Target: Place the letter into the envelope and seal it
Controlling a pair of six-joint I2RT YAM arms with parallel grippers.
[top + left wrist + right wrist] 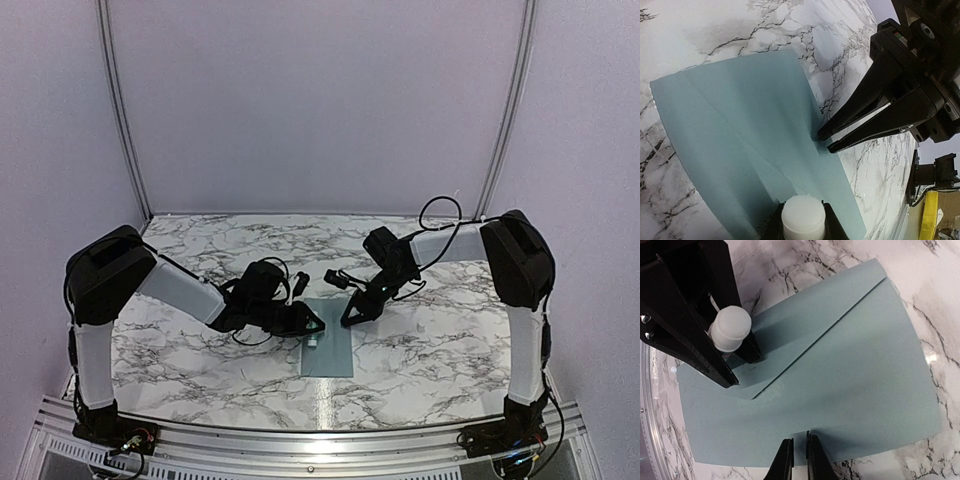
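The grey-blue envelope [328, 352] lies flat on the marble table between both arms, its flap [800, 325] folded down along a diagonal seam. The letter is hidden. My left gripper [800, 206] is shut on a small white tube [801, 217] and holds it low over the envelope's flap side; the same tube [730, 327] also shows in the right wrist view. My right gripper [800, 440] is shut with only a thin slit between its fingers. Its tips rest on the envelope [855, 375] at its edge, and nothing is held between them.
The marble table [450, 350] is ringed by pale walls, with a metal rail [320, 440] along its near edge. The two grippers [312, 325] [350, 318] stand close together over the envelope. Cables hang from the right arm [440, 215].
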